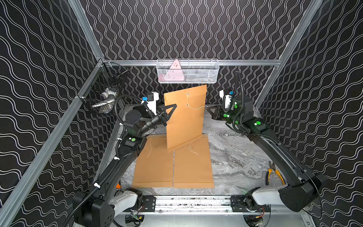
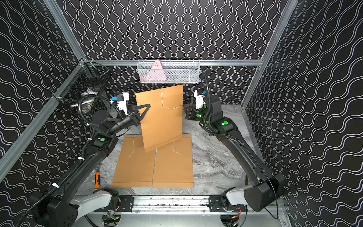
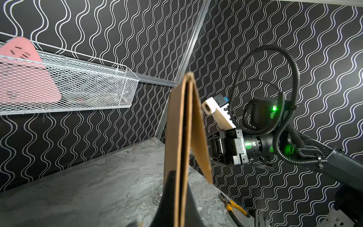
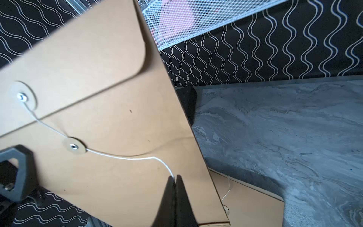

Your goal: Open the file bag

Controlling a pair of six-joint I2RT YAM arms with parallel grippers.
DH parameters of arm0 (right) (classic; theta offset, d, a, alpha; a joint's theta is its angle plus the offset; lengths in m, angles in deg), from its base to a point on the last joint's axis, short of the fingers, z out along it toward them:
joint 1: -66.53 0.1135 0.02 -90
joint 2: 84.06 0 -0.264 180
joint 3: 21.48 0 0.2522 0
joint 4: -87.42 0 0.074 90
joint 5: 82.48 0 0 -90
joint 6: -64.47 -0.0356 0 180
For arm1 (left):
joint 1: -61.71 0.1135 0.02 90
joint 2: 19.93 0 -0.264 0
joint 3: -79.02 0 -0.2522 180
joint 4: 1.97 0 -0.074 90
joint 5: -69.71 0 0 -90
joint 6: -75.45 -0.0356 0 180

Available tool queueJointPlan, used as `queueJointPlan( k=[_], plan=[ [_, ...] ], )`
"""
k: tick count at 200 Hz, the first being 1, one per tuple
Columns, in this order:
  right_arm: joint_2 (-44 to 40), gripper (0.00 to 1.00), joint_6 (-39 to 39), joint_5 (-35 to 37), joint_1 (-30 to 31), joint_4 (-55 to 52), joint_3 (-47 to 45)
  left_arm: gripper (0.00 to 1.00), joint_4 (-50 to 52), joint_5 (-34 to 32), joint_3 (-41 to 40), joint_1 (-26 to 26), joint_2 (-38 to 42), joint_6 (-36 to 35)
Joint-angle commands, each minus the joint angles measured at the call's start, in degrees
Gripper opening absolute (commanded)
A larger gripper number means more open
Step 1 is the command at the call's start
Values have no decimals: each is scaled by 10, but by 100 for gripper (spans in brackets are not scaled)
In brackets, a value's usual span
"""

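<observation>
1. Left arm [image 1: 110, 173] and right arm [image 1: 275, 149]: matte black links, rounded casings, each with a white shell [image 1: 123, 198] at the base.
2. Black corrugated hose [image 3: 296, 78] runs along both; white cable ties [image 1: 96, 185] clip it on the left arm.
3. Green dots [image 1: 133, 139] glow on the joints.
4. White camera mount [image 1: 152, 100] with blue plug on each wrist.
5. Left claw [image 1: 173, 107]: black fingers, open triangle frames, one screw [image 4: 8, 187] showing.
6. Right claw [image 4: 174, 181]: black tapered fingers, silver block [image 3: 238, 151] behind.
</observation>
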Motion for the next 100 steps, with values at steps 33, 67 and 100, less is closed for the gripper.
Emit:
queueJointPlan(
  k=[33, 67, 100],
  plan=[
    [10, 0, 24, -12, -2, -18, 50, 0, -22, 10, -22, 2, 8, -2],
    [22, 0, 43, -23, -2, -40, 95, 0, -23, 14, -33, 3, 6, -1],
    [39, 0, 47, -47, -2, -50, 135, 0, -30, 15, -45, 2, 4, 3]
  ],
)
